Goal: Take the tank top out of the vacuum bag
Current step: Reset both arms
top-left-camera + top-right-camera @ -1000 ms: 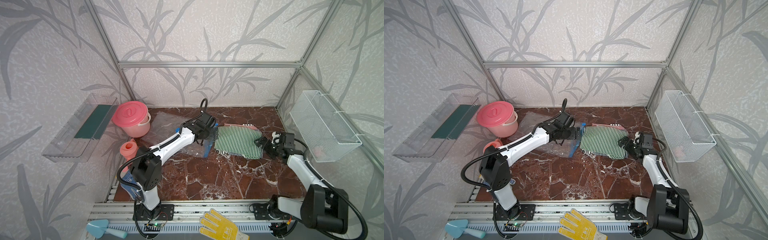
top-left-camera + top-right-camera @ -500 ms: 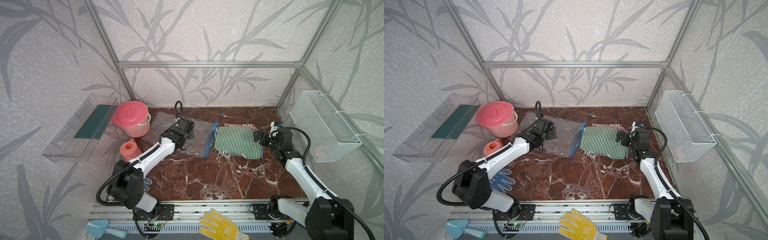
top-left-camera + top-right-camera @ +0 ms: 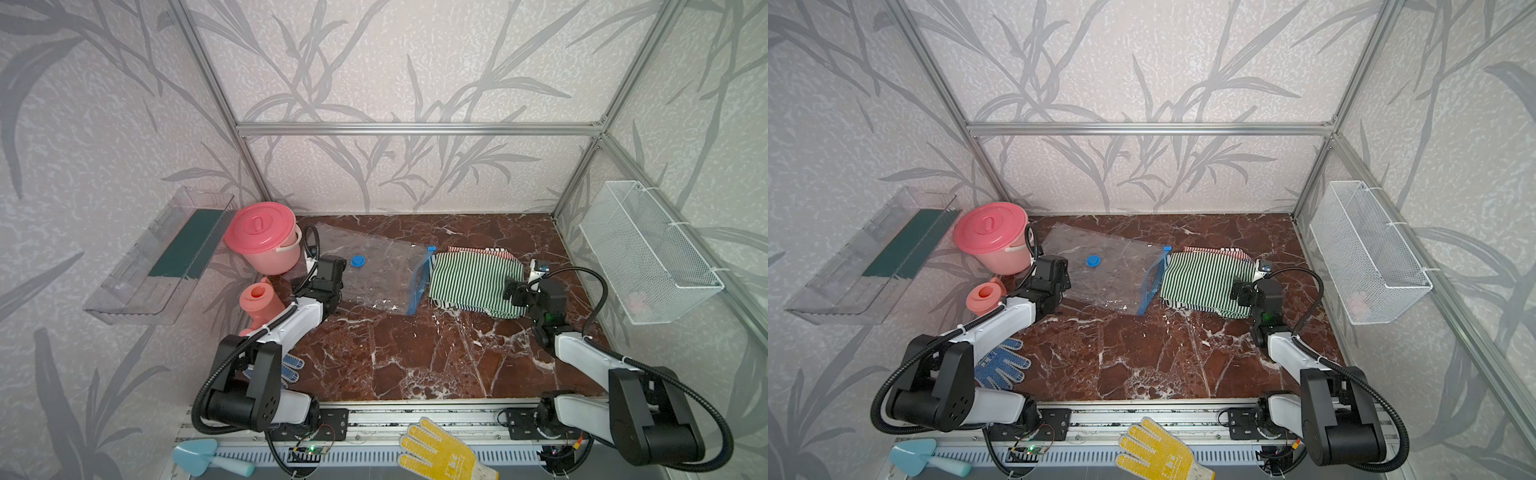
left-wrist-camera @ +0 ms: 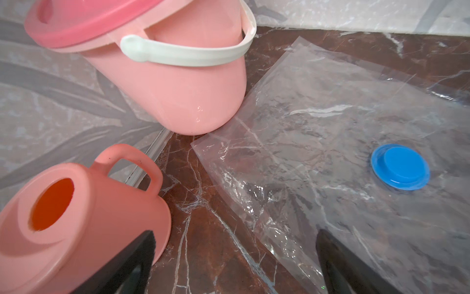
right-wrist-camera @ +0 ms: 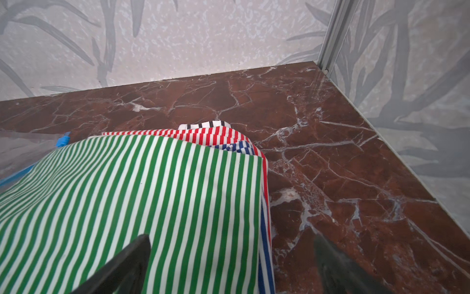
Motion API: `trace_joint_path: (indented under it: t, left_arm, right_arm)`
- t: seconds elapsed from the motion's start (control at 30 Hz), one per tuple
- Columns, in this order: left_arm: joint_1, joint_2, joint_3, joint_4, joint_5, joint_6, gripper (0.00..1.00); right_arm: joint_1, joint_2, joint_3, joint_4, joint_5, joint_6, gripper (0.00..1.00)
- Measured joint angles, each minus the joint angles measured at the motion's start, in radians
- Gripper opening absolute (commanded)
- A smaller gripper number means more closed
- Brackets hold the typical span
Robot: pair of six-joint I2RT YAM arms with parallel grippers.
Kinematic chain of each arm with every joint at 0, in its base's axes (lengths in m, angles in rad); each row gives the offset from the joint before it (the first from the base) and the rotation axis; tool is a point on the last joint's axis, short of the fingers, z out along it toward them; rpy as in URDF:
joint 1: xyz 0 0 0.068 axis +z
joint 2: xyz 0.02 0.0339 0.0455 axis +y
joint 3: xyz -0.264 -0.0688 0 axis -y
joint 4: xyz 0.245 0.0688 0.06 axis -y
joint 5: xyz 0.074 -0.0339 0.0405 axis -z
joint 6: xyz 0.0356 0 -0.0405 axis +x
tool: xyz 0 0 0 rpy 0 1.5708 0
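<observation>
Tank top [image 3: 473, 282], green-striped, lies on the table [image 3: 415, 357] outside the bag [image 3: 374, 270], beside its zip strip [image 3: 419, 286]. Right gripper [image 5: 230, 236] gapes empty above the top's edge; left gripper [image 4: 235, 234] gapes empty at the bag's edge. Print on the yellow glove [image 3: 440, 453] is unreadable.

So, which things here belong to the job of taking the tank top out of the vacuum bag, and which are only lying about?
For the job: vacuum bag, striped tank top.

Lying about: pink bucket, pink watering can, blue glove, yellow glove, blue trowel, wire basket, clear wall tray.
</observation>
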Motion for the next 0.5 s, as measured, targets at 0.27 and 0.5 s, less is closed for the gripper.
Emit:
trace_joint_path:
  t: [0.27, 0.5]
  left_arm:
    - [0.051, 0.052, -0.147, 0.268, 0.094, 0.112, 0.99]
    - [0.096, 0.082, -0.188, 0.47, 0.177, 0.182, 0.99]
  right_arm:
    - [0.0, 0.098, -0.069, 0.176, 0.035, -0.034, 0.99]
    - [0.002, 0.315, -0.145, 0.504, 0.021, -0.056, 0.99]
